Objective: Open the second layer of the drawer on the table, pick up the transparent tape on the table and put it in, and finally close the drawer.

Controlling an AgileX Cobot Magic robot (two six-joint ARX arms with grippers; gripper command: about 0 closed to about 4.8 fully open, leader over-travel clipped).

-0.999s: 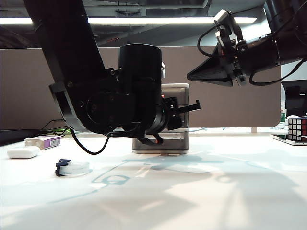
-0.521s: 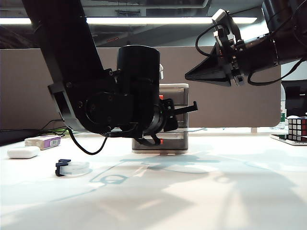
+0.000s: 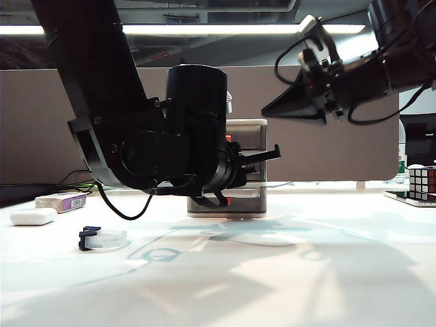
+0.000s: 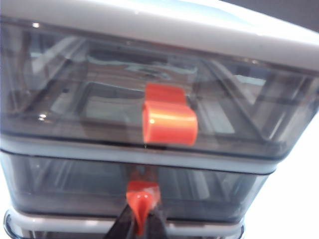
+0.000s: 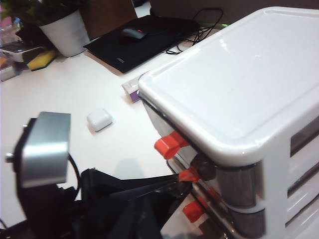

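The drawer [image 3: 251, 135] is a white-framed cabinet standing mid-table, partly hidden behind my left arm. In the left wrist view, my left gripper [image 4: 142, 222] is shut on the small red-orange handle [image 4: 143, 198] of the second layer [image 4: 75, 186], just below the top drawer's handle [image 4: 169, 123]. The second layer sits flush in the frame. The transparent tape [image 3: 102, 238], with its dark clip, lies flat on the table [image 3: 286, 279] at front left, apart from both grippers. My right gripper [image 3: 269, 109] hangs shut and empty, high above and right of the cabinet.
A white oval case [image 3: 33, 216] and a purple-and-white box [image 3: 63, 201] lie at the far left of the table. A Rubik's cube [image 3: 422, 182] stands at the right edge. The right wrist view shows a black mouse pad with a mouse [image 5: 144, 37] and a plant pot [image 5: 62, 30] beyond the cabinet.
My left gripper's fingers have closed onto the middle drawer's handle and the left arm has shifted slightly left. The right gripper has drifted a little left.
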